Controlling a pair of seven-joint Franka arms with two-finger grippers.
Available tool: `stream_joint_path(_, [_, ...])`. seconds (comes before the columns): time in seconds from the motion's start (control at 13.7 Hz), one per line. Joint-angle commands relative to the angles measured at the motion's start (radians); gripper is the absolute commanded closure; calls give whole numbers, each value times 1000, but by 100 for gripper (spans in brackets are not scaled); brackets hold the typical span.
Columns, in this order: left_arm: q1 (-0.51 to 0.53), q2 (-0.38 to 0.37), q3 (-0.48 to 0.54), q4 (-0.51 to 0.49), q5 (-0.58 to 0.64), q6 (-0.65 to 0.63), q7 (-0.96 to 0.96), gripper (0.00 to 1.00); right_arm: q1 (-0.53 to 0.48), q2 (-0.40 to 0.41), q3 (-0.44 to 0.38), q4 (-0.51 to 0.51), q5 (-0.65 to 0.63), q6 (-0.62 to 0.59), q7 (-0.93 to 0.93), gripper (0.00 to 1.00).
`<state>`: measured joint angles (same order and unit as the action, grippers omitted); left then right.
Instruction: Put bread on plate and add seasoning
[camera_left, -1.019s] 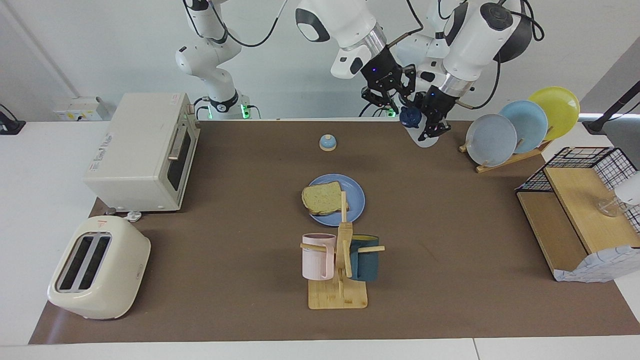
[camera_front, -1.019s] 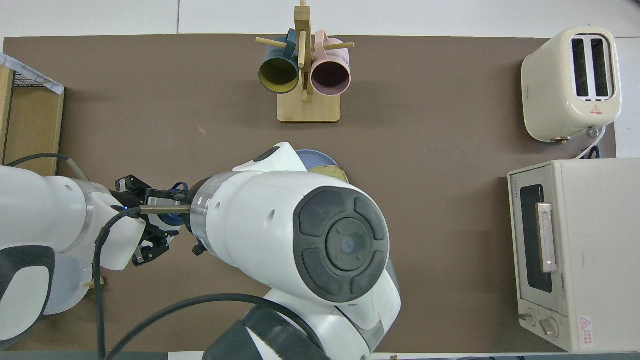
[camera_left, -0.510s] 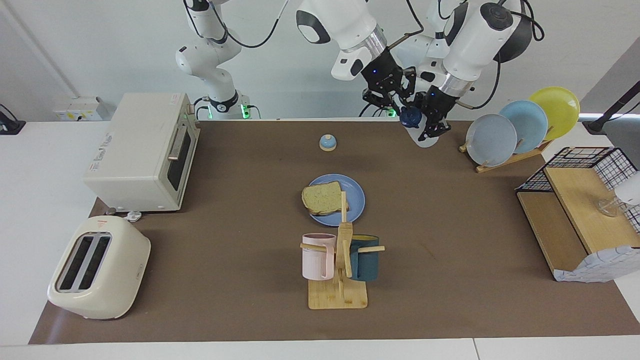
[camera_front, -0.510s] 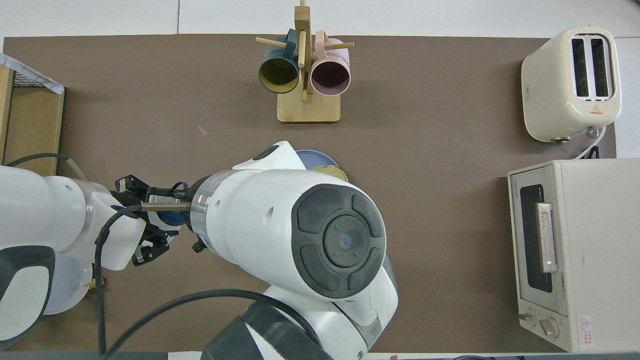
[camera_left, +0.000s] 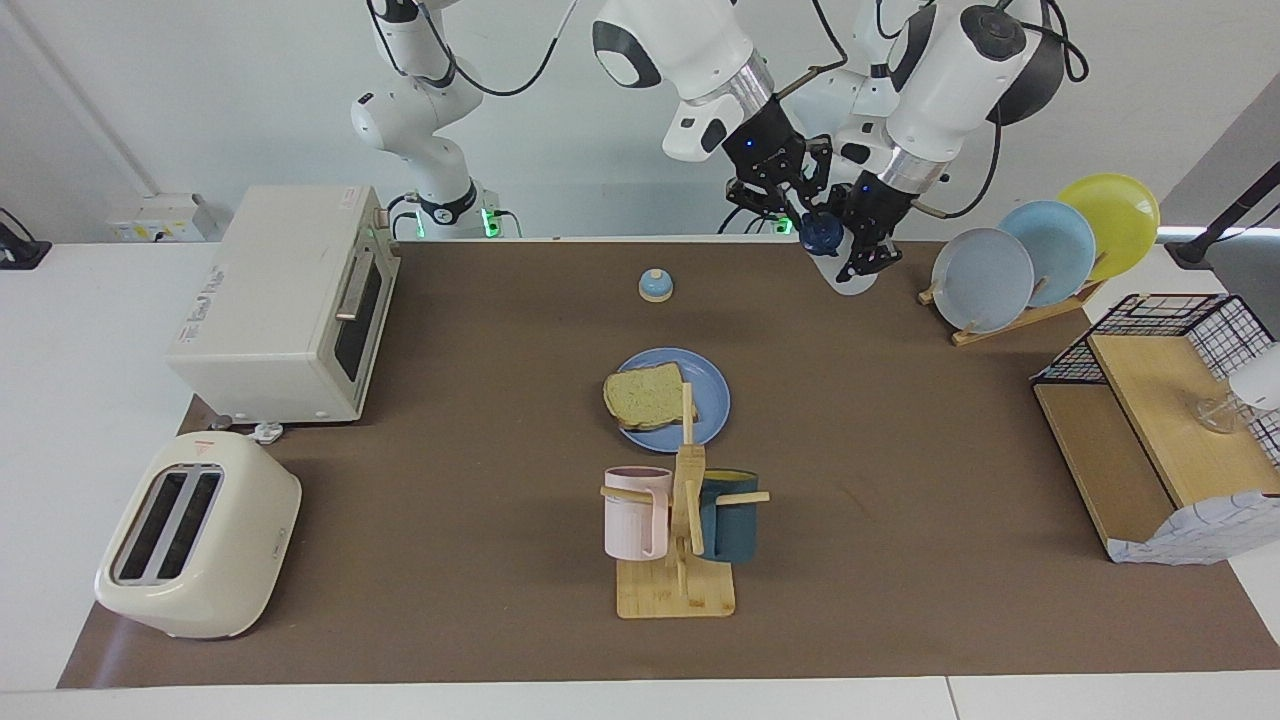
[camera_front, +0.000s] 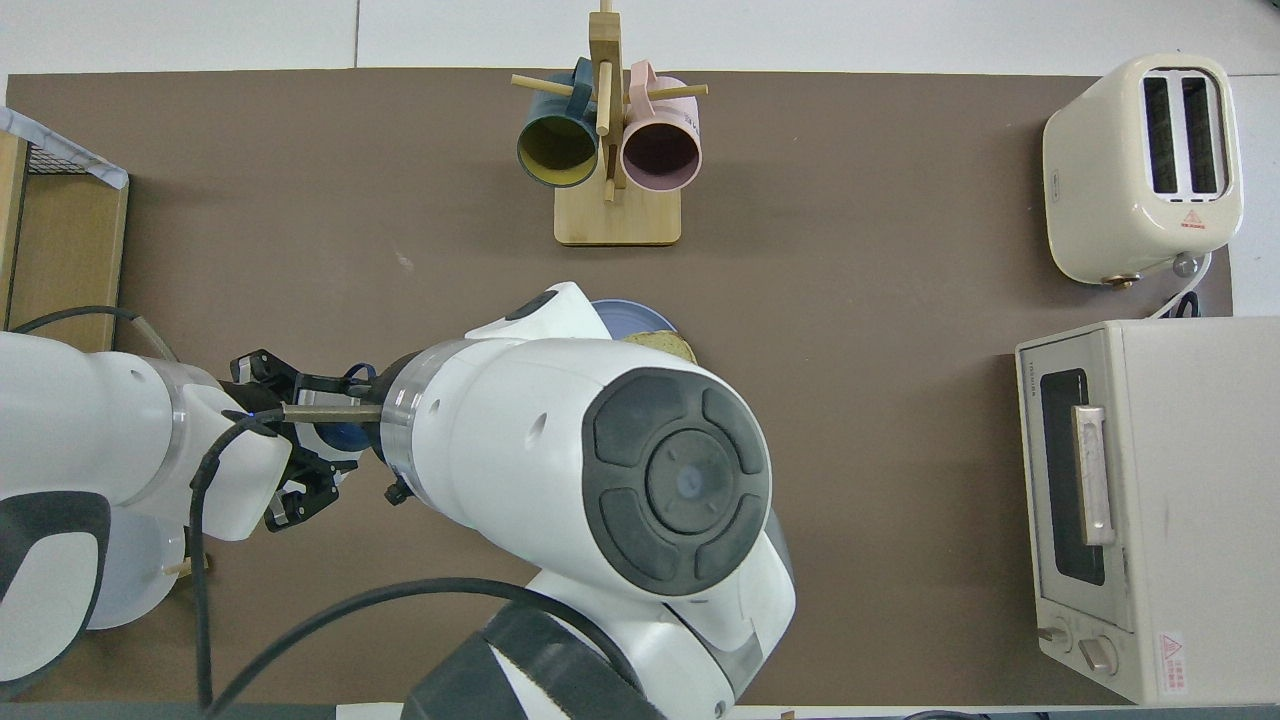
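I count four plates: one blue plate (camera_left: 705, 400) flat on the table and three more standing in a rack (camera_left: 1010, 318). There is one slice of bread (camera_left: 645, 396), one seasoning bottle (camera_left: 838, 258), and one bell (camera_left: 655, 285). Two mugs (camera_left: 634, 512) hang on a single stand (camera_left: 677, 590). I see one toaster (camera_left: 195, 535), one oven (camera_left: 280, 300), and one wire shelf (camera_left: 1165, 430).

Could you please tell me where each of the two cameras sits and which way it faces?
Facing view: high across the table, looking at the robots; both arms show, the left gripper holding the seasoning, the right gripper at its cap.
Overhead view: above the robots' end, looking steeply down; the right arm fills it.
Shared: mug rack, toaster, plate.
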<state>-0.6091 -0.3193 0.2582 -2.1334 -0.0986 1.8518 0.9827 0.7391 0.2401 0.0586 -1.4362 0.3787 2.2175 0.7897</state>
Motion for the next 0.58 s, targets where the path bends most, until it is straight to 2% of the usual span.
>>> stream_joint_path(0.0, [6, -29, -5, -30, -7, 26, -12, 100, -10, 16, 7, 23, -11, 1, 23, 100])
stream_joint_path(0.29, [6, -29, -5, -30, -7, 26, -12, 100, -13, 16, 4, 23, 17, 22, 29, 100])
stream_joint_path(0.51, [6, -29, -7, -30, -7, 30, -12, 100, -33, 22, 3, 20, 89, 112, 126, 100])
